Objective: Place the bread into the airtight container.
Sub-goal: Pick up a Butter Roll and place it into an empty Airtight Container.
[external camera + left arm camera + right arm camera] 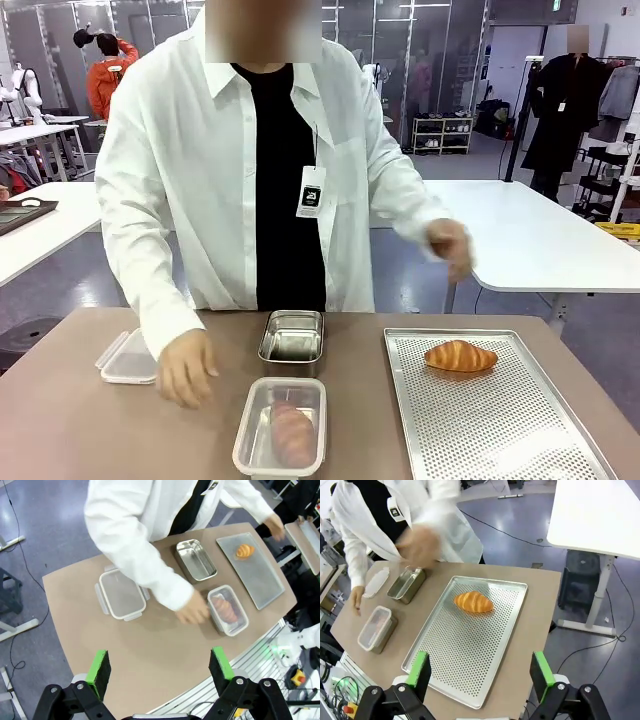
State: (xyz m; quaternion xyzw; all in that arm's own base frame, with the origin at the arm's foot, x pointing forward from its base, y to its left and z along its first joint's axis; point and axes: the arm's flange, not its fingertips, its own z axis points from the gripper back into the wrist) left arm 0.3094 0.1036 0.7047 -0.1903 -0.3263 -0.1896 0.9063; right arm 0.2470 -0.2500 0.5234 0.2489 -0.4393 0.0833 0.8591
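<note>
Steel tray, front view: a perforated tray (500, 430) lies on the right side of the brown surface (80, 430). The croissant (460, 356) sits on its far end, untouched.
Steel box, front view: the open steel box (292, 338) is mid-surface, towards the person, showing bare metal inside.
Lidded container, front view: just on the near side of the box is the lidded container (282, 427). A reddish-brown loaf (292, 432) shows through its clear top.
Loose lid, front view: the loose lid (128, 358) lies flat at the left.
Person, front view: the resting hand (186, 368) is down between the loose lid and the lidded container. The raised hand (450, 247) is in the air beyond the tray, blurred.
Left claw, left wrist view: the left claw (160, 667) is spread wide and holds nothing, well above the surface (150, 645).
Below it, left wrist view: the resting hand (192, 611) is right against the lidded container (228, 609). The loose lid (120, 594) is to one side, with the steel box (196, 560) and the tray (260, 580) beyond. The croissant (244, 551) lies on the tray's far end.
Right claw, right wrist view: the right claw (480, 669) is fully spread and empty, hanging over the near edge of the tray (465, 655).
Bread, right wrist view: the croissant (473, 602) lies on the tray, well apart from the steel box (407, 585) and the lidded container (376, 628).
Hands, right wrist view: the raised hand (420, 545) is blurred above the steel box. The resting hand (356, 600) is by the loose lid (376, 582).
</note>
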